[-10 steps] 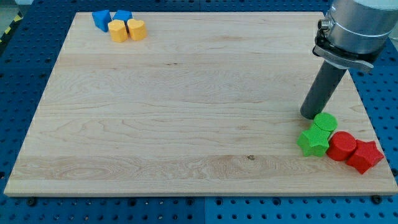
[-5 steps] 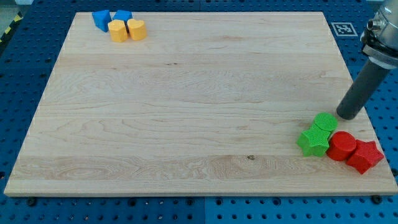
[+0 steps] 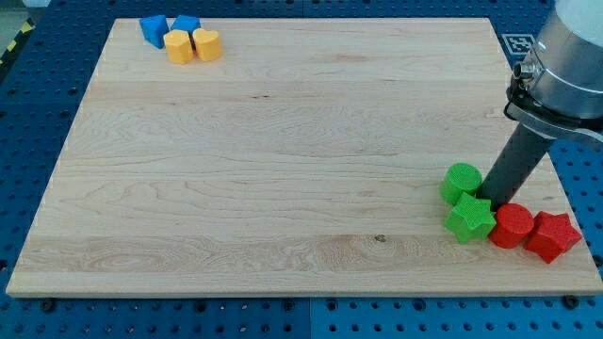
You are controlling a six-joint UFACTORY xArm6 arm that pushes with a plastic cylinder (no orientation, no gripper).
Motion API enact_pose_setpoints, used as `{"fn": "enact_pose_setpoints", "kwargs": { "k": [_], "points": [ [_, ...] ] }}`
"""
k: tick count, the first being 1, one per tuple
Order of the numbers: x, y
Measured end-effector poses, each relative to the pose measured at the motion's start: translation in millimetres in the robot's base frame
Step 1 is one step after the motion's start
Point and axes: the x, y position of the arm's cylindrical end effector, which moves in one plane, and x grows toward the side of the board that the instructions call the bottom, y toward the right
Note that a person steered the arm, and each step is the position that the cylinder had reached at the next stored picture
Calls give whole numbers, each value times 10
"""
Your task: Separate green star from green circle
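The green circle (image 3: 461,182) lies near the board's lower right, touching the green star (image 3: 469,218) just below it. My tip (image 3: 496,196) stands right of the green circle and above-right of the green star, close against both. The red circle (image 3: 513,226) sits right of the green star, just below my tip.
A red star (image 3: 553,235) lies right of the red circle near the wooden board's (image 3: 283,151) right edge. Two blue blocks (image 3: 154,28) (image 3: 187,24) and two yellow blocks (image 3: 178,45) (image 3: 206,43) cluster at the top left. A marker tag (image 3: 515,42) sits off the board's top right.
My tip swung right, then came back down-left into the cluster. The green circle moved left and the green star shifted slightly left and down.
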Motion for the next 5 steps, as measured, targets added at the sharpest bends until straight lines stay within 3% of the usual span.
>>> {"fn": "enact_pose_setpoints", "kwargs": {
  "k": [3, 5],
  "points": [
    [323, -302],
    [652, -187]
  ]
}}
